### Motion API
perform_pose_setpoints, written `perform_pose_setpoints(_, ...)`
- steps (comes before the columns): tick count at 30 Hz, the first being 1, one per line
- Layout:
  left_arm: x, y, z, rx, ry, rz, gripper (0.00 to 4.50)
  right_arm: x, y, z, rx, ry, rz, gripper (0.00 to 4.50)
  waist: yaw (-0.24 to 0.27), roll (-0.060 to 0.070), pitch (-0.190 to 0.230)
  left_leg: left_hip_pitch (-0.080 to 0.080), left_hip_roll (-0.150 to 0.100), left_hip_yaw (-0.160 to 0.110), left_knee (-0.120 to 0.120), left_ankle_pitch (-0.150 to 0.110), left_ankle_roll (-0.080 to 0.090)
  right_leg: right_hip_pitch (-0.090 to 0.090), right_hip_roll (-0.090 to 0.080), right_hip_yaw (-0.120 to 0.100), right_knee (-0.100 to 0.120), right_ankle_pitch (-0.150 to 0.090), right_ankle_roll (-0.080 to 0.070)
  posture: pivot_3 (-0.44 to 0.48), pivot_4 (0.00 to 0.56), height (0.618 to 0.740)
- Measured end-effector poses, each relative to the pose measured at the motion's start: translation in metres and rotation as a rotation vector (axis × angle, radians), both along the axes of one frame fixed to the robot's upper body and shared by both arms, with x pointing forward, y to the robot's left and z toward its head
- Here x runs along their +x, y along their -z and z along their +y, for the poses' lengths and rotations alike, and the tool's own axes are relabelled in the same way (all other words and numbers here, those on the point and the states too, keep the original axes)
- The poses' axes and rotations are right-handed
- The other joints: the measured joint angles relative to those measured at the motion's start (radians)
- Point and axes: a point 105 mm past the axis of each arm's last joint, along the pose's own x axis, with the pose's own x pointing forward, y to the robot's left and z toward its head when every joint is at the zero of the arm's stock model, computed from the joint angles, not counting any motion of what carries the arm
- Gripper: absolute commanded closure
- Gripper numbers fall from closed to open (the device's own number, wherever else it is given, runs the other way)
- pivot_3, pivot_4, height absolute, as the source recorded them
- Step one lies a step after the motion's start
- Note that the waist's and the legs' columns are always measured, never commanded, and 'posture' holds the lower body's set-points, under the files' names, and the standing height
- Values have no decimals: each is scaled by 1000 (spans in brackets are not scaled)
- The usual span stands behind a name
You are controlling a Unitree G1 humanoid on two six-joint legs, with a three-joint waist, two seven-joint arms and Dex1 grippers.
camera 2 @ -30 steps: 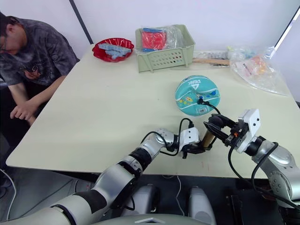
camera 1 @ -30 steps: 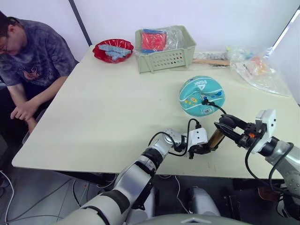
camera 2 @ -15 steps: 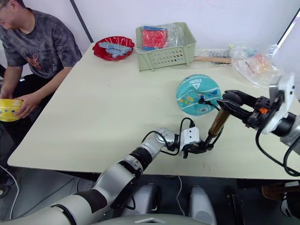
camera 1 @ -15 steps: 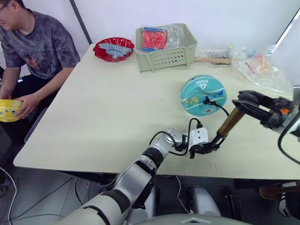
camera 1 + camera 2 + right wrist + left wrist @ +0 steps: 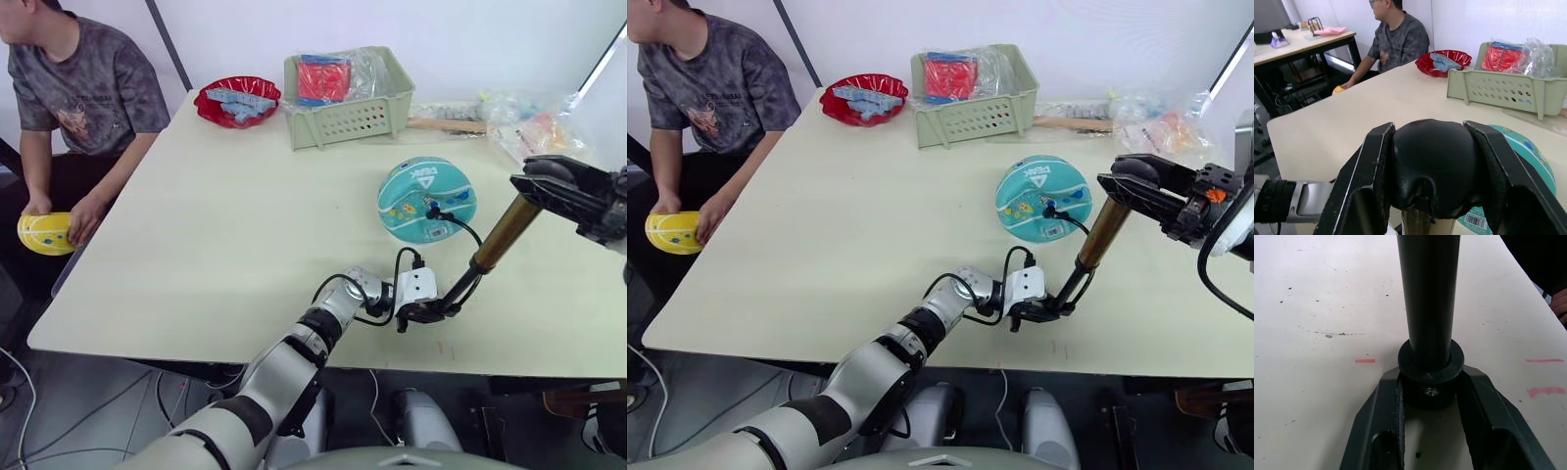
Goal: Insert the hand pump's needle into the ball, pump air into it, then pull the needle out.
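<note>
The teal ball (image 5: 426, 199) rests on the table (image 5: 225, 225) right of centre. A black fitting sits on its near side, where the needle (image 5: 430, 209) goes into the ball; the pin itself is hidden. A thin black hose (image 5: 464, 230) curves from there to the hand pump (image 5: 500, 238), which slants up to the right, its black rod drawn out below the gold tube. My left gripper (image 5: 429, 313) is shut on the pump's black bottom cap (image 5: 1430, 377) near the table's front edge. My right gripper (image 5: 544, 186) is shut on the black handle knob (image 5: 1432, 166), raised beside the ball.
A green basket (image 5: 345, 103), a red bowl (image 5: 236, 103), a wooden-handled tool (image 5: 441, 125) and a plastic bag (image 5: 544, 132) line the table's far side. A person sits at the left holding a yellow ball (image 5: 44, 233) below table height.
My right gripper has risen and moved right with the handle, drawing the pump out longer. The left gripper and the ball have stayed put. The person picked up a yellow ball.
</note>
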Motion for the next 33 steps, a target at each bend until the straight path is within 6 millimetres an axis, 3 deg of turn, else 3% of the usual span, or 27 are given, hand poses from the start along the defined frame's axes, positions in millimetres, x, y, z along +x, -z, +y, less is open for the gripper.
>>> perform_pose_setpoints(21,0,5,3,20,-19,12,3405,6,135,19,7,106,96,2779,-3,-10,-12,4,1,0,0,0,0,2,3,0,1,0,0,0,150,738)
perform_pose_setpoints(27,1,5,4,22,-21,13,3405,8,136,22,-5,102,66,2779,-3,-9,-12,5,1,0,0,0,0,3,4,0,1,0,0,0,150,738)
perform_pose_setpoints(33,0,4,2,18,-16,11,3405,11,121,17,-15,79,104,2779,-1,-7,-11,2,1,0,0,0,0,1,3,0,1,0,0,0,150,738)
